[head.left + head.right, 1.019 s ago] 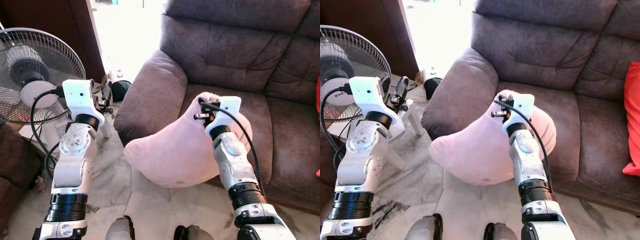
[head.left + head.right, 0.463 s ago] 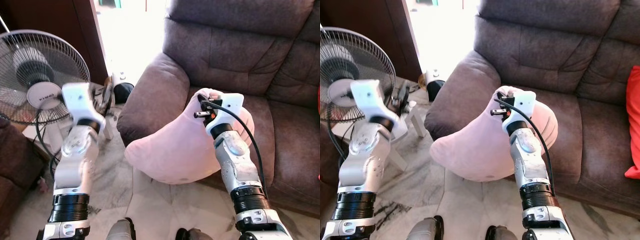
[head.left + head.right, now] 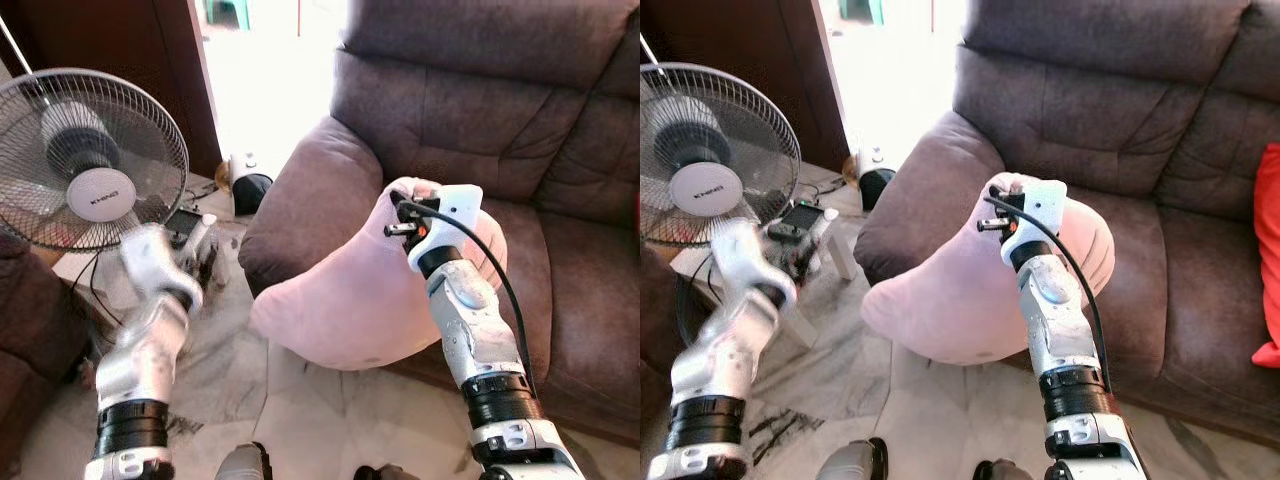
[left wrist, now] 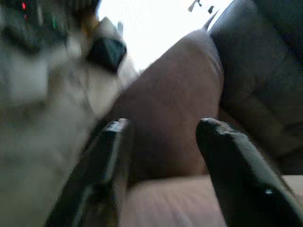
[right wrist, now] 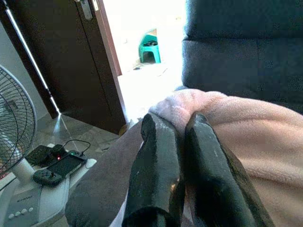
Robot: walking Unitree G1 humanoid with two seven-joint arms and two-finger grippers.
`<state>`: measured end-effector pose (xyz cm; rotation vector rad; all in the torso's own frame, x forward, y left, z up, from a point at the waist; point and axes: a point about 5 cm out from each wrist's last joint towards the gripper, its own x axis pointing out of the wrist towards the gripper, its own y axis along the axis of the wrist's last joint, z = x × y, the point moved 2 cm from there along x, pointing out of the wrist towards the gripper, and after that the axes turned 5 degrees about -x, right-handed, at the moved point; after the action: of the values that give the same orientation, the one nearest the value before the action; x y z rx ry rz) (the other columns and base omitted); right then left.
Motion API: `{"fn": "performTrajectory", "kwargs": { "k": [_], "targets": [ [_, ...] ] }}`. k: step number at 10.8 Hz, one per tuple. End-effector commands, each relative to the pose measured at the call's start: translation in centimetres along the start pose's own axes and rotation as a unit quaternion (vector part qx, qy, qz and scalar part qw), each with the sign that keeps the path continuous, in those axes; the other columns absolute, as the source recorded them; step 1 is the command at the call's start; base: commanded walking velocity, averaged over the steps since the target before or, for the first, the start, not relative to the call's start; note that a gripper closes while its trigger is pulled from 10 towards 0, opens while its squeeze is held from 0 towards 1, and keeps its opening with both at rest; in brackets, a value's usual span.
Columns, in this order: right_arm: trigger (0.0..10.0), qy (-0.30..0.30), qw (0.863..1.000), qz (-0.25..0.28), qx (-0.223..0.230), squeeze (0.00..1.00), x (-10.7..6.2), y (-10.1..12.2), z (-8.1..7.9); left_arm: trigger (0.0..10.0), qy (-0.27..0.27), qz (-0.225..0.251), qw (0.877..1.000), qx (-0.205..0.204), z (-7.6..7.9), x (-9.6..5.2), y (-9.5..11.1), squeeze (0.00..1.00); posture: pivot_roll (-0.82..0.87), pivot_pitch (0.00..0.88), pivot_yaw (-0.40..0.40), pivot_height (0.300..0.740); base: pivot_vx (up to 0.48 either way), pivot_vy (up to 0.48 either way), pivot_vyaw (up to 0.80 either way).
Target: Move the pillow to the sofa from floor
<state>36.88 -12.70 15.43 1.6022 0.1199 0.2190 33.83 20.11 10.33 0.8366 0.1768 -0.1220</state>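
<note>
A big pink pillow [image 3: 345,300] leans against the front of the brown sofa [image 3: 570,270], its top edge lifted over the seat beside the armrest [image 3: 300,195]. My right gripper [image 5: 177,125] is shut on a fold of the pillow's [image 5: 236,127] top corner; in the eye views that gripper [image 3: 405,205] sits at the pillow's highest point. My left gripper [image 4: 161,127] is open and holds nothing; it hangs low and blurred [image 3: 205,260] to the left of the armrest, apart from the pillow.
A standing fan [image 3: 90,160] is close on the left, with a phone and a controller [image 5: 57,165] on its white base. A dark wooden door and a bright doorway [image 3: 265,80] lie behind. A red cushion [image 3: 1268,250] rests at the sofa's right end.
My left arm has swung down from chest height to low beside the fan, blurred in motion. The right gripper keeps its hold on the pillow, almost unmoved.
</note>
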Motion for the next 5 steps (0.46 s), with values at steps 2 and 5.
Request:
{"fn": "performTrajectory", "kwargs": {
  "k": [2,5],
  "targets": [
    [10.0,0.01,0.997,0.077,-0.005,0.0,0.6,4.3,-0.5,10.0,0.004,-0.033,0.998,-0.045,-0.2,0.6,-1.0,1.0,0.14,0.062,-0.026,0.74,0.0,0.0,0.0],
    [10.0,0.013,0.995,0.093,0.012,0.0,0.9,5.8,-0.8,10.0,0.015,-0.064,0.996,-0.058,-0.9,1.5,-1.7,1.0,0.13,0.075,-0.019,0.74,0.0,0.0,0.0]
  ]
}}
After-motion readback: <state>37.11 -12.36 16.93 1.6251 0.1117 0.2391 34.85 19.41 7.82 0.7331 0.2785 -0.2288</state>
